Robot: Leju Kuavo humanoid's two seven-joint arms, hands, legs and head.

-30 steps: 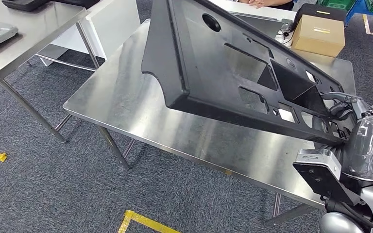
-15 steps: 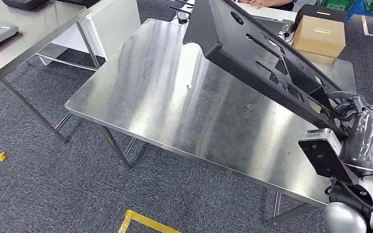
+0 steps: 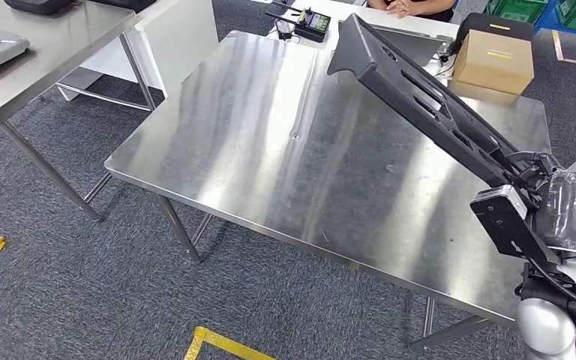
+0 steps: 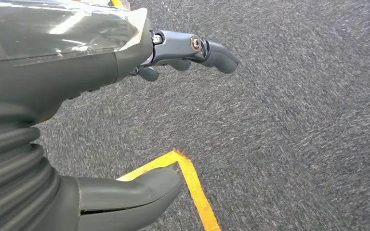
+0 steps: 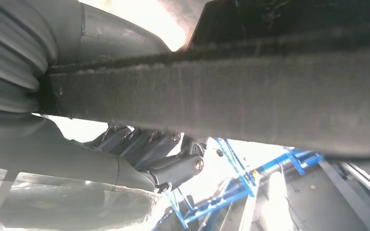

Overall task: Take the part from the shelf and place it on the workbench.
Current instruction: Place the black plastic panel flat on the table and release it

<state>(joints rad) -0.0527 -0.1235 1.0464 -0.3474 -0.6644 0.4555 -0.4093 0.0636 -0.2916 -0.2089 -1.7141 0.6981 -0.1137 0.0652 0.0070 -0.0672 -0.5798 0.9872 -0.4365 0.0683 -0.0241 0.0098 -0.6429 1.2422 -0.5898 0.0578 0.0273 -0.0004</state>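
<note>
A large black plastic panel part (image 3: 412,82) with several cut-outs hangs tilted above the steel workbench (image 3: 270,150), seen nearly edge-on. My right hand (image 3: 529,169) grips its near end at the bench's right side. The right wrist view shows the part's dark edge (image 5: 250,86) clamped between the thumb and the fingers (image 5: 173,159). My left hand (image 4: 125,115) hangs over grey carpet, holding nothing, its fingers (image 4: 192,50) loosely bent and apart from the thumb.
A cardboard box (image 3: 493,56) and a black controller (image 3: 304,22) lie at the bench's far edge, where a person's hands (image 3: 401,6) rest. Another steel table (image 3: 37,52) stands at the left. Yellow floor tape (image 3: 225,343) marks the carpet.
The part has swung up and to the right, turning from broad face toward edge-on, and uncovered most of the bench top. My right hand still holds it.
</note>
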